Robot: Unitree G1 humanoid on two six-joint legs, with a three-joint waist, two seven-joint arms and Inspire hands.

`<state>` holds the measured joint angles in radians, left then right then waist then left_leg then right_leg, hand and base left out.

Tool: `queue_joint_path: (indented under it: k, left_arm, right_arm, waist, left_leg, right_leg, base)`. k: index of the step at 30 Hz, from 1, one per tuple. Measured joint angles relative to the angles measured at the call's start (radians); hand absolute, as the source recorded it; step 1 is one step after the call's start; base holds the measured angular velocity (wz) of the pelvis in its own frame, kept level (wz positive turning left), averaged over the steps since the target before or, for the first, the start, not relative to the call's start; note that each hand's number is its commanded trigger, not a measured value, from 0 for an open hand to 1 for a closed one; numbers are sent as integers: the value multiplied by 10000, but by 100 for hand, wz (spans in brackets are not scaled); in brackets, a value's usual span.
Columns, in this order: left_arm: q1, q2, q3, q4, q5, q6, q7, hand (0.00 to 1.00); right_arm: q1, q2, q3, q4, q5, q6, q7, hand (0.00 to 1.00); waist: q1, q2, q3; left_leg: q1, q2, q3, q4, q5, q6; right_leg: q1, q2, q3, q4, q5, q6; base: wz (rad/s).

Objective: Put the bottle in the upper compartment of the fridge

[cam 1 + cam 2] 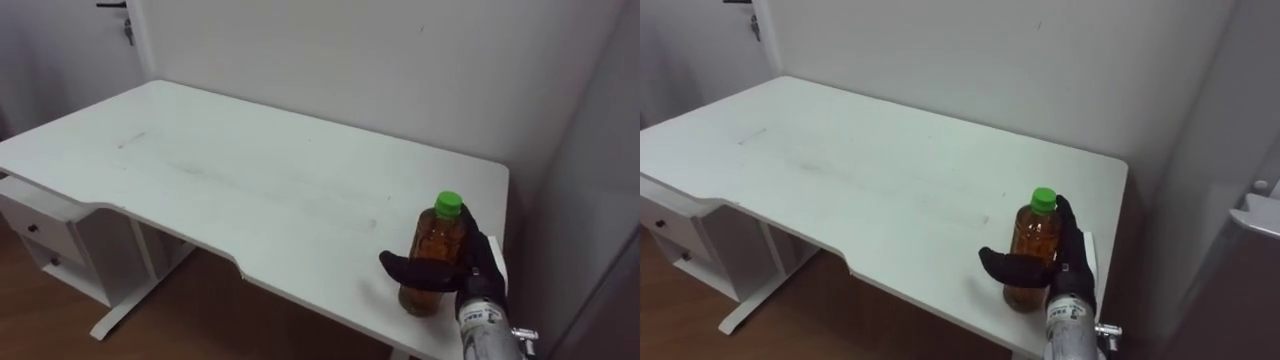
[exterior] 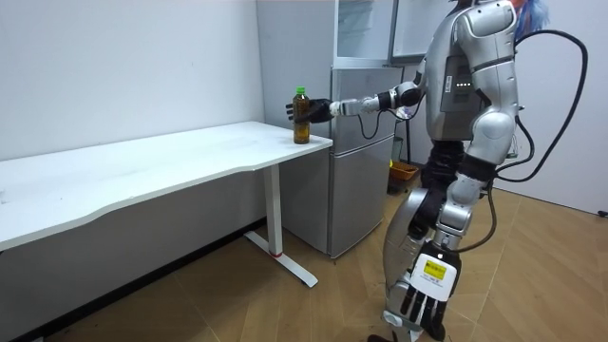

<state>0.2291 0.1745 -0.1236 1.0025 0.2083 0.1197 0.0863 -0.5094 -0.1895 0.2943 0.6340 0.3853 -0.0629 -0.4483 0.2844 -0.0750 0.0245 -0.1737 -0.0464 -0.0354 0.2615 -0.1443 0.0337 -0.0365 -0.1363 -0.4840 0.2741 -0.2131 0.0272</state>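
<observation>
A bottle (image 1: 437, 255) of amber drink with a green cap stands upright on the white table (image 1: 250, 170), close to its right front corner. My right hand (image 1: 480, 265) reaches in from the lower right; its fingers and thumb are open either side of the bottle's middle, not yet gripping it. From the room view, the bottle (image 2: 301, 116) sits at the table's end nearest the grey fridge (image 2: 361, 161), with my right hand (image 2: 321, 108) stretched out to it. My left hand (image 2: 418, 304) hangs low at my side, fingers straight and holding nothing.
I stand beside the fridge, facing the table. The fridge's upper compartment stands open. A white drawer unit (image 1: 50, 240) stands under the table's left end. A white wall backs the table.
</observation>
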Motion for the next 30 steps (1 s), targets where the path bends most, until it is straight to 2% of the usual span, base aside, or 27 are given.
queue_joint_path:
  k: [5,13,19,30]
  left_arm:
    - [1,23,-12,4,-26,-81,-18,0]
    - [-43,25,-7,-22,-190,-209,-23,0]
    - [-47,24,-7,-29,-187,-200,-30,0]
    - [-33,17,-6,-26,-185,-187,-29,0]
  right_arm:
    - [-1,-3,-13,399,5,-15,145,0]
    - [-13,-70,-34,564,27,-364,117,0]
    - [-13,-74,-43,597,48,-522,21,0]
    - [-13,-91,-50,620,96,-558,-189,0]
  waist:
    - [36,18,45]
    - [69,120,94]
    - [68,189,54]
    - [79,299,10]
  left_leg:
    - [-237,-2,-30,112,8,13]
    - [-266,0,-109,94,11,15]
    - [-263,0,-116,77,14,18]
    - [-260,0,-226,67,18,24]
  right_leg:
    - [-210,12,7,-2,26,9]
    - [-196,10,-110,-49,35,22]
    - [-171,33,-133,-152,67,31]
    - [-119,12,-250,-133,80,39]
  base:
    - [2]
    - [2]
    - [0]
    - [2]
